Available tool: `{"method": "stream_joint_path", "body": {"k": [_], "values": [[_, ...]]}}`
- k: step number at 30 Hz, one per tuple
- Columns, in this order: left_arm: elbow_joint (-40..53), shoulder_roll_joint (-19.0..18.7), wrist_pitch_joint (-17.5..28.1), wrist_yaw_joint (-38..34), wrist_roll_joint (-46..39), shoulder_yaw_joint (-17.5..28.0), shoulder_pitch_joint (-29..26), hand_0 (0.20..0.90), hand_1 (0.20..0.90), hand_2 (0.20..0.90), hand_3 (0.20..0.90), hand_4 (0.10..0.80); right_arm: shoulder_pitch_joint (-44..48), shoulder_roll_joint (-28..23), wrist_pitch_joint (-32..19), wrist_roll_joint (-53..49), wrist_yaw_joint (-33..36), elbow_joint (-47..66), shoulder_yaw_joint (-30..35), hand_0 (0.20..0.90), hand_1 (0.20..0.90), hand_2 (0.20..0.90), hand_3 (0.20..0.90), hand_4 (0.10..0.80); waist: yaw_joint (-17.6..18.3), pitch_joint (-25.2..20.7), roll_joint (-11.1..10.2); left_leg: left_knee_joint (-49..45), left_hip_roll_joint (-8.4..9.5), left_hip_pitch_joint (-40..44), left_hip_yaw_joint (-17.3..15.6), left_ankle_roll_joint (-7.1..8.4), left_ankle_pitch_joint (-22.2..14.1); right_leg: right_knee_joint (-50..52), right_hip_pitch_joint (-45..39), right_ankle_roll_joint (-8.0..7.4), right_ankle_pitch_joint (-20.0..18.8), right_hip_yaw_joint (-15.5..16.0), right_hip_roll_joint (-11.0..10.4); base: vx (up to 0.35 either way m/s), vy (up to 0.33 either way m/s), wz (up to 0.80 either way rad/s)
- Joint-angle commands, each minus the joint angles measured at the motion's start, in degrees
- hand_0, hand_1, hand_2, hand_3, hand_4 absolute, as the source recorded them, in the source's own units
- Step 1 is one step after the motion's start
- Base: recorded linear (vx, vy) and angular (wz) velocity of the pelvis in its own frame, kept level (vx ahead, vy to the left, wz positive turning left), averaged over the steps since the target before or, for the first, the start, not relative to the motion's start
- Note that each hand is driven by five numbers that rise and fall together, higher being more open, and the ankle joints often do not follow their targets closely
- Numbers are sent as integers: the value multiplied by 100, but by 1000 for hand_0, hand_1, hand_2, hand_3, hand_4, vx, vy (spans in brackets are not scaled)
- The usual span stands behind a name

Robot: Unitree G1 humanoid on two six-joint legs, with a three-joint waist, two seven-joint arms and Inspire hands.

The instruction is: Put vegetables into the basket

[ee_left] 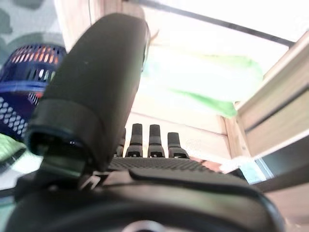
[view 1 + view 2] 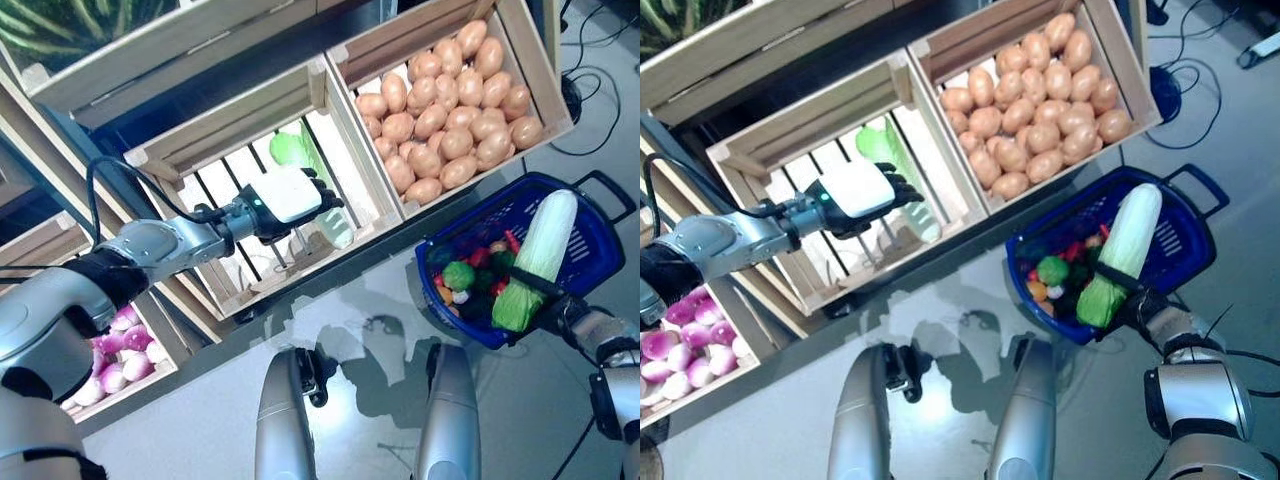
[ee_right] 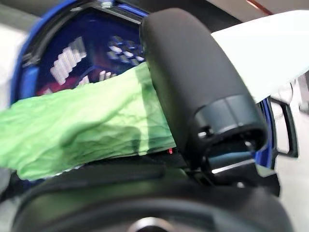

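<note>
A long pale cabbage with a green leafy end (image 2: 541, 250) is held slanted over the blue basket (image 2: 602, 245), its green end at the near rim. My right hand (image 2: 548, 298) is opening around it, the thumb (image 3: 193, 87) laid across the leaves (image 3: 87, 121). The basket holds several small green, red and orange vegetables (image 2: 462, 275). My left hand (image 2: 292, 196) reaches into the slatted wooden crate (image 2: 215, 165) with its fingers (image 1: 152, 140) straight and open. A second green and white cabbage (image 2: 292, 148) lies just past them, apart from the hand (image 1: 203, 77).
A crate full of potatoes (image 2: 440, 100) stands right of the slatted crate, above the basket. A lower crate with pink and white turnips (image 2: 118, 352) is at the left. Watermelons (image 2: 60, 25) sit on the top shelf. The basket's black handle (image 2: 612, 190) sticks out at the far side.
</note>
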State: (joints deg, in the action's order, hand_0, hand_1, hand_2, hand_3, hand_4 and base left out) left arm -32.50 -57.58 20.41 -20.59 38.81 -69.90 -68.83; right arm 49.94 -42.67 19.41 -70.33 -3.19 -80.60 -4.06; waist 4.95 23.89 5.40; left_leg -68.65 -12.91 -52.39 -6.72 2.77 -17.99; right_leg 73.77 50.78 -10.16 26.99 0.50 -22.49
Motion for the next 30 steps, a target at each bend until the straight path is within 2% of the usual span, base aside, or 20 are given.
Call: {"method": "stream_joint_path", "body": {"k": [1,5,8,10,16,20,30], "values": [[-116,-132,-373,-494,107,195,-1171,900,900,900,900,800,407,-343,-594,-842,105,143,220,900,900,900,900,800,29,-181,90,-533,-360,18,293,538,-1003,-348,247,274,-566,167,-138,-67,34,6],[-270,-105,-591,-476,21,35,-1356,900,900,900,900,800,383,-227,-697,-748,-85,343,146,900,900,900,900,800,87,-193,24,-870,-474,-329,342,559,-1127,-7,621,236,-505,119,-185,-16,13,1],[-421,-88,-487,-717,96,46,-1400,900,900,900,900,800,298,-175,-755,-720,-262,451,112,900,900,900,900,800,110,-186,-47,-1084,-543,-583,434,560,-1187,199,884,221,-491,61,-194,-4,-12,-11],[-717,-46,-511,-1142,256,59,-1460,900,900,900,900,800,152,-57,-800,-412,-398,562,9,900,900,900,900,800,138,-188,-144,-1388,-647,-951,578,546,-1254,530,1279,200,-470,-30,-190,12,-36,-15],[-1298,-31,-535,-1704,599,104,-1577,900,900,900,900,800,-293,10,-628,-234,-850,770,-169,900,900,900,900,800,234,-223,-329,-1865,-821,-1574,832,550,-1312,996,1891,221,-431,-174,-154,42,-39,-15],[-1501,-30,-689,-1198,743,-1,-1639,900,900,900,900,800,-537,93,-615,-278,-1197,1032,-249,900,900,900,900,800,293,-243,-424,-2192,-868,-1948,953,530,-1364,1340,2283,248,-387,-269,-71,38,-19,-10],[-1494,-135,-1002,-748,713,-152,-1821,900,900,900,900,800,-1149,181,-762,-497,-1438,2189,-266,900,900,900,900,800,468,-163,-550,-2696,-976,-2609,1140,547,-1417,1812,2960,278,-351,-444,65,2,9,-11]]}}
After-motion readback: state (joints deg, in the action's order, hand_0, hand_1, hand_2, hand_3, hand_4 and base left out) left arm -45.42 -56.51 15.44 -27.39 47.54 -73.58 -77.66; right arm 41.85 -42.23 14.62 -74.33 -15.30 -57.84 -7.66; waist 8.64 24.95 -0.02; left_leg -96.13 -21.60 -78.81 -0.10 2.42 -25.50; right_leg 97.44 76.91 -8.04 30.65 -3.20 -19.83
